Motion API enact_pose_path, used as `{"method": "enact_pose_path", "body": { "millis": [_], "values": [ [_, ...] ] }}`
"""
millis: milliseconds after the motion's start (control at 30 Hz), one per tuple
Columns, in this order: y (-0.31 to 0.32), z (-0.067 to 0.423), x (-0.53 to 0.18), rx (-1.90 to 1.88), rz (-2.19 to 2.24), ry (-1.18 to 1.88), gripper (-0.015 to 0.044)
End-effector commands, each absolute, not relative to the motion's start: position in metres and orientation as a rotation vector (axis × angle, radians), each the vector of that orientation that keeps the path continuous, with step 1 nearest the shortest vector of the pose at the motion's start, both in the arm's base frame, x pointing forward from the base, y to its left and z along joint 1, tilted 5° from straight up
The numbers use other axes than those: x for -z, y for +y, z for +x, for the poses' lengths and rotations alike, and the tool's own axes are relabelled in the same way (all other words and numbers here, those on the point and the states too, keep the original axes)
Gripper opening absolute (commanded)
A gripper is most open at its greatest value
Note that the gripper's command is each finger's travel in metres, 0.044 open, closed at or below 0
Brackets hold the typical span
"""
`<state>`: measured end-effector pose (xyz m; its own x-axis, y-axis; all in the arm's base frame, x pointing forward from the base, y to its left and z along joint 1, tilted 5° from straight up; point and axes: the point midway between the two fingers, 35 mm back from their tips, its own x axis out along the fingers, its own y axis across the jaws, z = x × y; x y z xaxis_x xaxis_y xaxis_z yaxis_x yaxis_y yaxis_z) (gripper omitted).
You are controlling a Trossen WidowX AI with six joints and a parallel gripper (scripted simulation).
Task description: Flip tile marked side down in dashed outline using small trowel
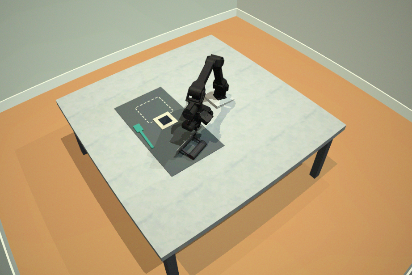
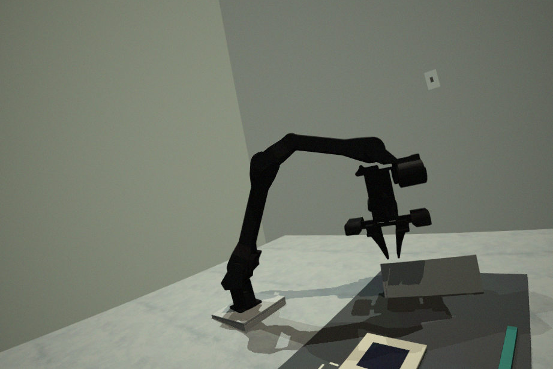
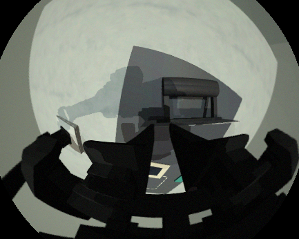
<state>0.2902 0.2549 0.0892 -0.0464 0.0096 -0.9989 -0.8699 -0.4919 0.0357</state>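
Note:
The teal spatula [image 1: 143,136] [image 2: 509,347] lies flat on the dark mat [image 1: 186,165] [image 2: 468,333], near its left edge. The cream tile [image 1: 164,120] [image 2: 384,353] lies with its dark blue marked square facing up, just outside the near corner of the dashed outline [image 1: 147,102]. My gripper [image 1: 190,128] [image 2: 391,255] [image 3: 161,127] hangs above the mat to the right of the tile, pointing down. Its fingers stand a little apart with nothing between them. In the wrist view, the tile [image 3: 157,171] and a tip of the spatula [image 3: 179,179] show behind the fingers.
The trowel, a grey plate with a dark bar handle, rests tilted on the mat just in front of the gripper. The arm's white base plate [image 1: 219,102] [image 2: 250,311] sits on the grey table [image 1: 266,125] behind the mat.

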Motion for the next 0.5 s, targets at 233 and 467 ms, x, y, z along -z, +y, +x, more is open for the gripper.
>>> {"method": "enact_pose_path", "body": {
  "millis": [233,467],
  "values": [
    [0.2483,0.2916,-0.0775,-1.630,-1.539,0.942,0.0100],
    [0.2483,0.2916,-0.0775,-1.630,-1.539,0.942,0.0100]
  ]
}}
